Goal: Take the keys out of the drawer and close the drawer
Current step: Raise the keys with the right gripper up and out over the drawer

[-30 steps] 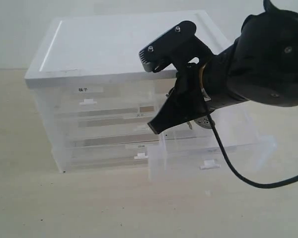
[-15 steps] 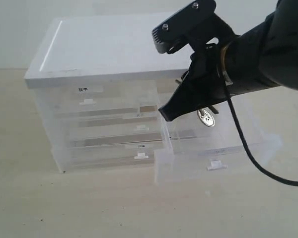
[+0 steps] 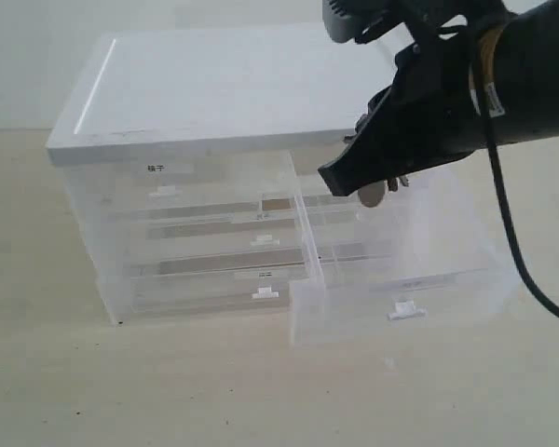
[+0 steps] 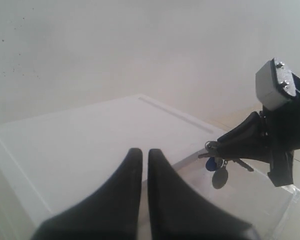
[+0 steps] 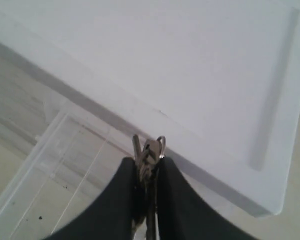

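The keys (image 3: 371, 194) hang above the open drawer (image 3: 466, 284), pinched between the tips of my right gripper (image 3: 340, 177), which is shut on them. In the right wrist view the silver keys (image 5: 149, 147) and their ring stick out between the black fingers of the right gripper (image 5: 146, 162). In the left wrist view the keys (image 4: 217, 167) dangle with a blue fob and a round grey tag. The translucent drawer is pulled far out, its white tab handle (image 3: 405, 310) facing the front. My left gripper (image 4: 141, 152) is shut and empty above the cabinet's top.
The plastic cabinet has a white top (image 3: 224, 84) and several shut translucent drawers at its left, one with a labelled front (image 3: 163, 182). It stands on a pale table (image 3: 168, 391). The right arm's black cable (image 3: 522, 270) hangs beside the open drawer.
My right gripper has risen up and to the right with the keys, lifting them out of the drawer to above its rim. The drawer stays open.
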Robot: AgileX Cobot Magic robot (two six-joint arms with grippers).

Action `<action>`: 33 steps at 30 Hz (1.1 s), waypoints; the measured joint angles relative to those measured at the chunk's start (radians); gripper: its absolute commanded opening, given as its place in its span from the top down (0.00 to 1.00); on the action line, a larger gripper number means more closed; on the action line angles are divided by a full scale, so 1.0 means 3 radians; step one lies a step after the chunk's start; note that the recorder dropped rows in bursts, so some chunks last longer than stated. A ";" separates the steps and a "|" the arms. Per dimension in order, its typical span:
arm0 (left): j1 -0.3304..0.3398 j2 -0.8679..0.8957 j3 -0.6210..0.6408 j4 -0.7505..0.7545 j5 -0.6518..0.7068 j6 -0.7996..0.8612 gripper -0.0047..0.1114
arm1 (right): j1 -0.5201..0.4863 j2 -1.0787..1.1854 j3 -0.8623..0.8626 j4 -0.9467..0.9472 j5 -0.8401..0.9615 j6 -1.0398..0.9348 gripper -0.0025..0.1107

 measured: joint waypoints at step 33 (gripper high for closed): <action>0.0000 0.0000 0.0000 -0.0035 0.0007 0.0000 0.92 | 0.0587 -0.0260 0.0000 -0.0009 -0.0857 -0.0056 0.98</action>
